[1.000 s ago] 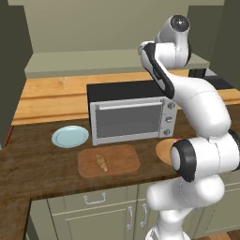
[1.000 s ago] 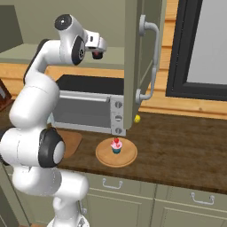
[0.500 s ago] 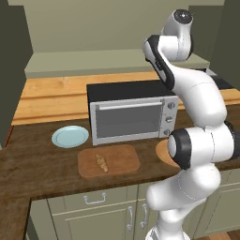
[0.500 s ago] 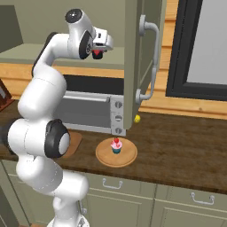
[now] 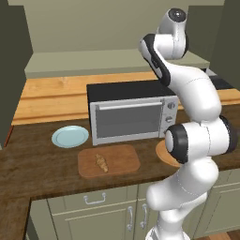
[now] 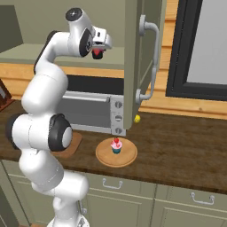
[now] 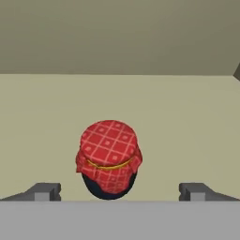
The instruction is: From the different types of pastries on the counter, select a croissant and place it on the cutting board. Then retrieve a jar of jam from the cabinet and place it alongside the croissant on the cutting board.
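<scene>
Jar (image 7: 108, 159) (one), croissant (image 5: 101, 162) (one)

cloth-capped jam jar (image 7: 108, 157), wooden cutting board (image 5: 123, 161)

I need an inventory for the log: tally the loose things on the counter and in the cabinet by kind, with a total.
Croissant: 1
Cupcake: 1
Jam jar: 1
Cutting board: 1
Blue plate: 1
Round wooden board: 1
Yellow object: 1
Total: 7
</scene>
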